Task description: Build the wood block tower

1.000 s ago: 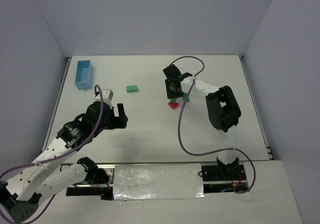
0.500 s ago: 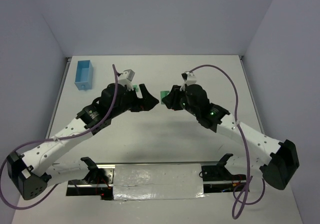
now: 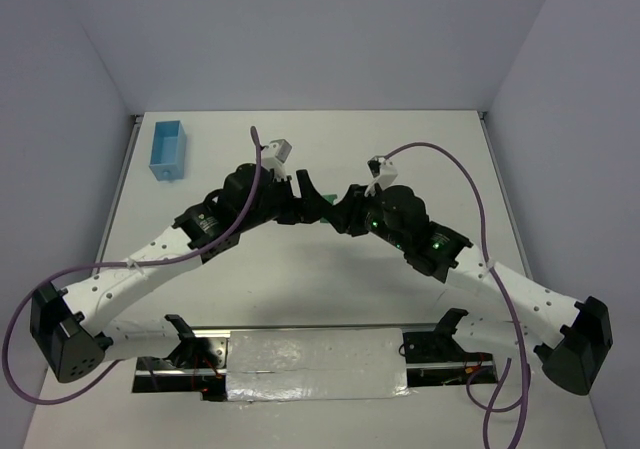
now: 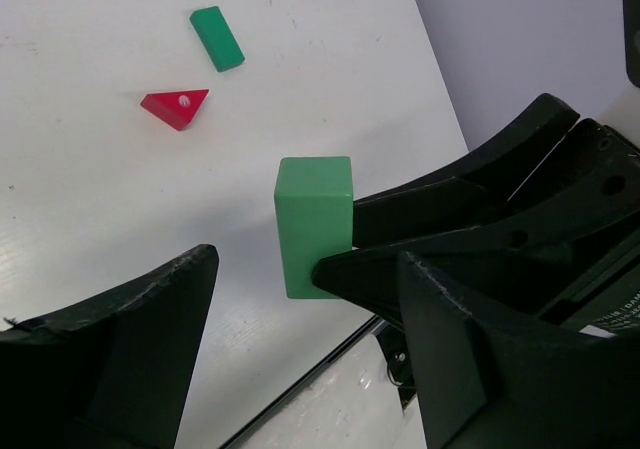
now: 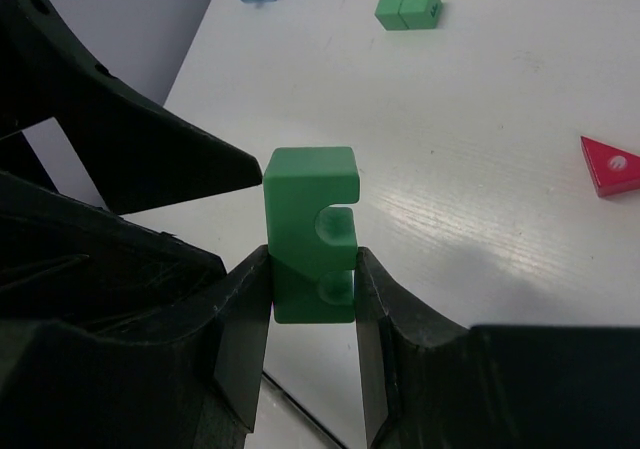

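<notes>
White table top (image 3: 420, 149), plain pale walls on three sides, nothing stacked yet. Right gripper (image 5: 312, 269) is clamped on the lower half of a green notched wooden block (image 5: 310, 231), held upright and off the surface at mid-table. Top half is left clear, probably so the other arm can take it. Left gripper (image 3: 308, 194) has its jaws apart either side of that block, not touching. Reads as a hand-over or regrasp to reorient the piece. Red triangular wooden piece (image 4: 175, 106) and a pair of green wooden cubes (image 5: 408, 9) lie apart on the table. Light blue rectangular box (image 3: 167, 151) sits at the far left edge. Writing: only a cropped white label (image 4: 610, 321) on the right arm, unreadable.
</notes>
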### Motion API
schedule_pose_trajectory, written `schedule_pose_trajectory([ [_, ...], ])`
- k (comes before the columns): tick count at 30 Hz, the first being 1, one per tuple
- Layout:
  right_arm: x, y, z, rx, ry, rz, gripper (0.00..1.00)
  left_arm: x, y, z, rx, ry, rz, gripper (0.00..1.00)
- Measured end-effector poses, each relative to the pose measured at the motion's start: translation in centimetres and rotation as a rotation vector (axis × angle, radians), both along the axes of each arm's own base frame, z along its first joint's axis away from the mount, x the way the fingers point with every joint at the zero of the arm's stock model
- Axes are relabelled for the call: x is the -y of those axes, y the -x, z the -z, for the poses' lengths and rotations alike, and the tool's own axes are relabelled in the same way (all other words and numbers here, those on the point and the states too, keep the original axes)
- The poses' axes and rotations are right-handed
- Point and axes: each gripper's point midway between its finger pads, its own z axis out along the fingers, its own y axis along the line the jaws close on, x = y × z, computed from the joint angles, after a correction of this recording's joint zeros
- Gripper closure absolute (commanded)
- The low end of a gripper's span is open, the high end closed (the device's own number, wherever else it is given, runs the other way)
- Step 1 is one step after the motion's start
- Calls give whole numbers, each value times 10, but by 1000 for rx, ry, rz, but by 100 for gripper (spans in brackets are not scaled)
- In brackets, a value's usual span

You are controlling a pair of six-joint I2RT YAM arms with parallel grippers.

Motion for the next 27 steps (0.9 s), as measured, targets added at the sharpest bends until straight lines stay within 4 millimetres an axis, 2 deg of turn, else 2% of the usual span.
schedule_pose_trajectory([
  [2, -1, 1, 1, -2, 3, 5, 82, 0, 0, -1, 2, 0, 1, 22],
  [7, -3, 6, 0, -7, -3, 0, 82, -3, 0, -5, 10, -3, -13, 22],
  [10, -10, 17, -5, -7, -26, -47, 82, -5, -3, -5, 16, -7, -34, 20],
  [13, -15, 23, -9, -5, -39, -73, 82, -6, -4, -5, 18, -9, -46, 10],
  [15, -15, 24, -9, -6, -42, -74, 82, -7, -5, -6, 19, -9, -53, 10],
  [16, -15, 24, -9, -6, -43, -75, 82, -7, -5, -6, 21, -8, -54, 14],
  [17, -15, 24, -9, -6, -44, -77, 82, -7, -5, -7, 22, -6, -55, 23],
  [20, -16, 24, -10, -8, -48, -79, 82, -8, -5, -8, 25, -1, -56, 32],
  [22, -16, 24, -10, -8, -49, -79, 82, -7, -4, -9, 24, 0, -52, 33],
  [25, -16, 24, -10, -7, -49, -75, 82, -5, -4, -11, 24, 13, -46, 43],
  [26, -16, 24, -10, -7, -49, -74, 82, -4, -4, -11, 24, 18, -41, 53],
  [27, -16, 24, -10, -8, -49, -72, 82, -2, -3, -12, 18, 32, -37, 56],
])
